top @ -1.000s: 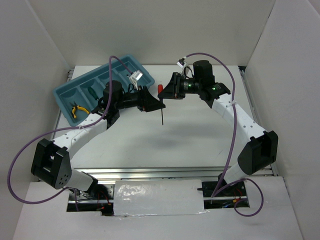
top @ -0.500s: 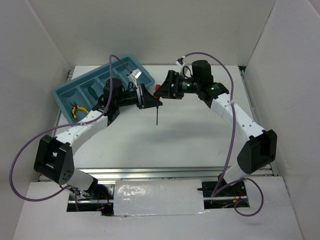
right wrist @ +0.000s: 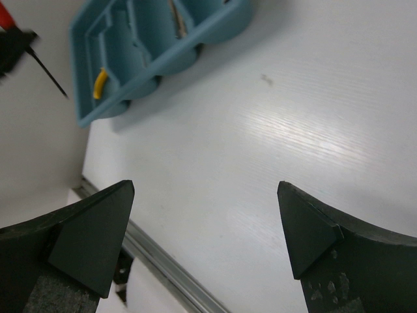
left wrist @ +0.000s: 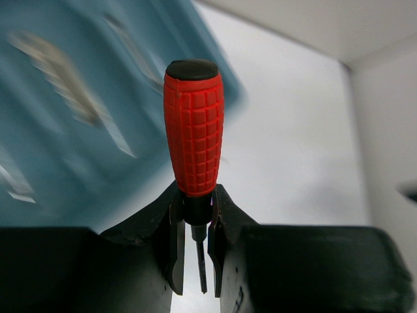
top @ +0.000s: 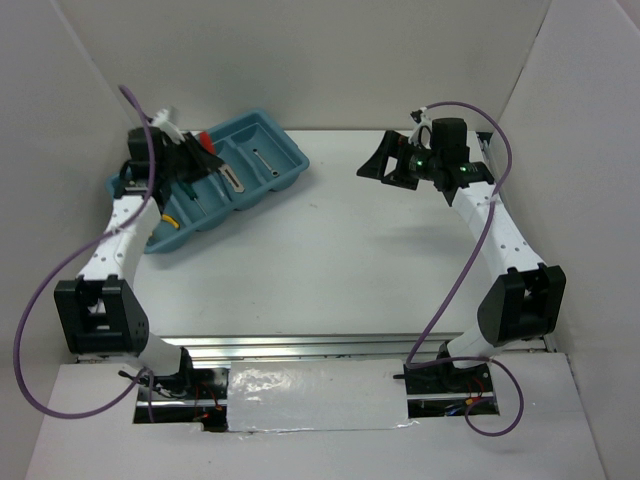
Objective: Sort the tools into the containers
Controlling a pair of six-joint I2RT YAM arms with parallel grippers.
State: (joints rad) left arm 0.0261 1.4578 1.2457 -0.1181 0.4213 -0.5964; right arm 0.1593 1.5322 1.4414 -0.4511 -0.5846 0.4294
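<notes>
- The red-handled screwdriver (left wrist: 194,130) is up in the air over the middle of the light blue tray (top: 297,160), not yet in any compartment.
- The left gripper (left wrist: 195,208) has it pinched narrow at the black neck. The handle sticks out past the fingertips and the shaft sticks out below the jaws.
- From above, the tool looks tilted, handle uppermost, with the tray straight beneath. I can't tell which compartment it is over.
- The left arm is plainly the nearer. To my eye, the drop depends on getting that long axis in line with a compartment.
- The yellow-handled pliers (right wrist: 99,83) lie in the end compartment.
- The right gripper (right wrist: 205,189) hangs wide and empty over the table (top: 330,260), well apart from the tray.
- I can see no brand or lettering.
</notes>
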